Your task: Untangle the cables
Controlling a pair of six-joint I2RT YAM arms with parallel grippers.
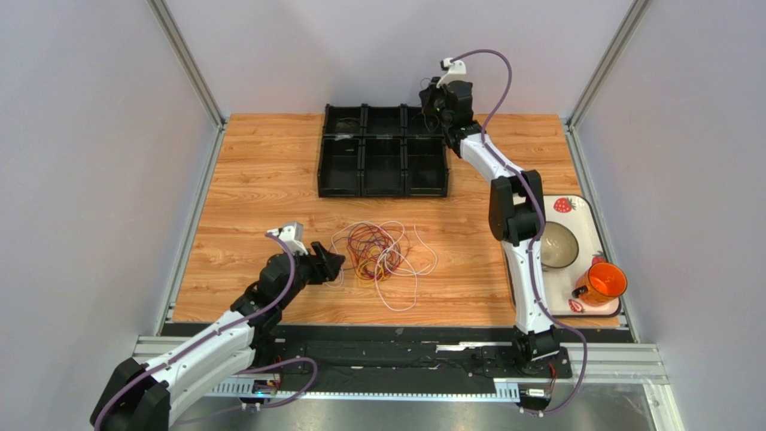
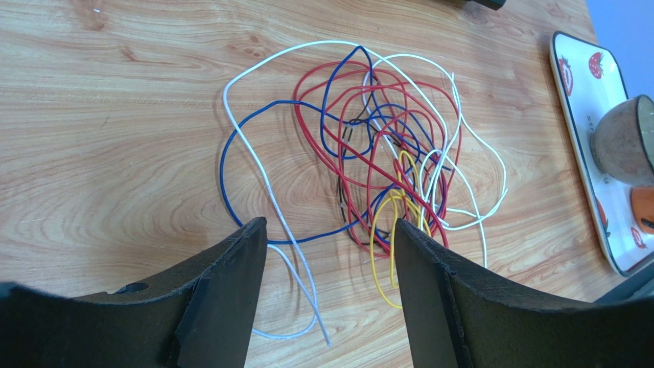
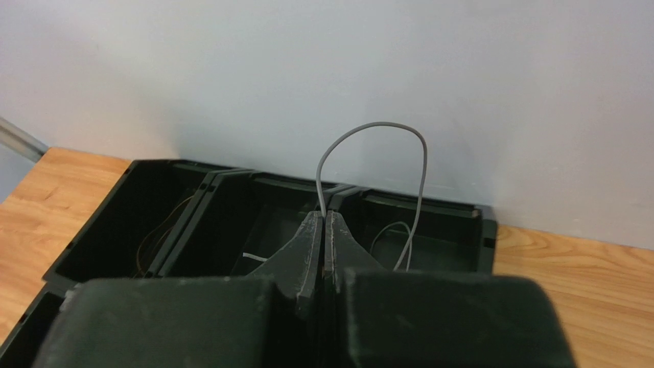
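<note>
- Cables [image 1: 382, 256] lie in one loose tangle on the middle of the wooden table [image 1: 270, 180]. They are just ahead of the left gripper [image 1: 328, 267], which is by far the nearer of the two.
- In the left wrist view the left gripper [image 2: 330, 230] stands wide with nothing held. One white strand runs back between its fingers, and a blue loop crosses the gap just beyond the tips.
- The bulk of the cables [image 2: 388, 146] sits ahead and a little towards the right finger, with a yellow loop close beside that finger.
- They look thin and springy. Red coils are knotted in the middle with blue, yellow and a dark strand, and white loops trail outwards, so the heap has no clear long axis.
- My judgement is that the lone white strand between the fingers is the easiest pick, as it lies clear of the red knot.
- Far back, the right gripper [image 1: 438, 94] hangs over the black divided bin [image 1: 360, 148].
- The right gripper [image 3: 324, 218] is pinched tight on a grey-white strand [image 3: 374, 124], which arches up and drops into a rear compartment.
</note>
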